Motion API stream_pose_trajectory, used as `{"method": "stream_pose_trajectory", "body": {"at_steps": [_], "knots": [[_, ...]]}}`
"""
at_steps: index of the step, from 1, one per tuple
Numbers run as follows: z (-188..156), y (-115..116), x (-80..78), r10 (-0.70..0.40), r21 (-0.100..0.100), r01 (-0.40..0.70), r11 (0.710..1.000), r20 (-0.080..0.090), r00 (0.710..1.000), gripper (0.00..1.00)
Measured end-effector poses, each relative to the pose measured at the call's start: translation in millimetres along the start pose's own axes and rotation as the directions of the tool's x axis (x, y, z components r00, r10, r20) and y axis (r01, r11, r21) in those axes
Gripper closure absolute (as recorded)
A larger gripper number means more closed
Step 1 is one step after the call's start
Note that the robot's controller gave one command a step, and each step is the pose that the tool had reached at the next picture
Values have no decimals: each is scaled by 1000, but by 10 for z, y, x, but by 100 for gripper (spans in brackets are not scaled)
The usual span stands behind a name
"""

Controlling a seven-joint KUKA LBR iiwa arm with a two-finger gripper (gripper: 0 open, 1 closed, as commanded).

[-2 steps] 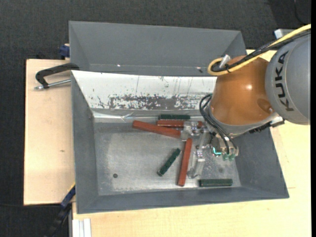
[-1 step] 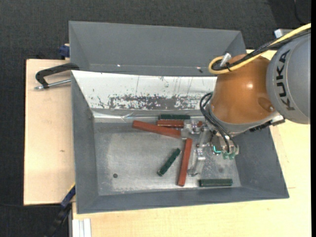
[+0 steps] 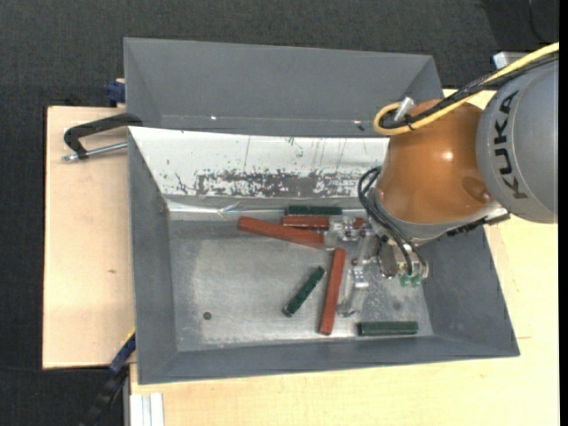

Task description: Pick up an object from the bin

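Arm [image 3: 524,149] cut off at right edge. Orange cover [image 3: 435,167] hides the back-right part of the bin [image 3: 151,238]. Right ends of red stick [image 3: 275,229] & dark green stick [image 3: 312,210] at the back disappear by the gripper [image 3: 358,278] — metal clutter there, can't sort it out. Dark speck [image 3: 207,317] on floor — too small to ID.

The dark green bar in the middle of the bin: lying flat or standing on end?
Lying flat. The dark green bar shows its whole length slantwise on the bin floor, just left of the long red bar.
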State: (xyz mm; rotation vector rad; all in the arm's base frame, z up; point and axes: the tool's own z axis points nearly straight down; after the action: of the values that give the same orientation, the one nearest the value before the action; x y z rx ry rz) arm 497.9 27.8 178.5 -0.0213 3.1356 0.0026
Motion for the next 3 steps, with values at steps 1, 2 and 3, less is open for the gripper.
{"method": "stream_pose_trajectory", "body": {"at_steps": [1, 2, 3], "knots": [[124, 168, -169, -2, 1, 2, 1000, -8, 1000, 0], [1063, 124, -320, -410, -1, 410, 912, 0, 912, 100], [1078, 120, -311, -409, -2, 409, 912, -3, 912, 0]]}}
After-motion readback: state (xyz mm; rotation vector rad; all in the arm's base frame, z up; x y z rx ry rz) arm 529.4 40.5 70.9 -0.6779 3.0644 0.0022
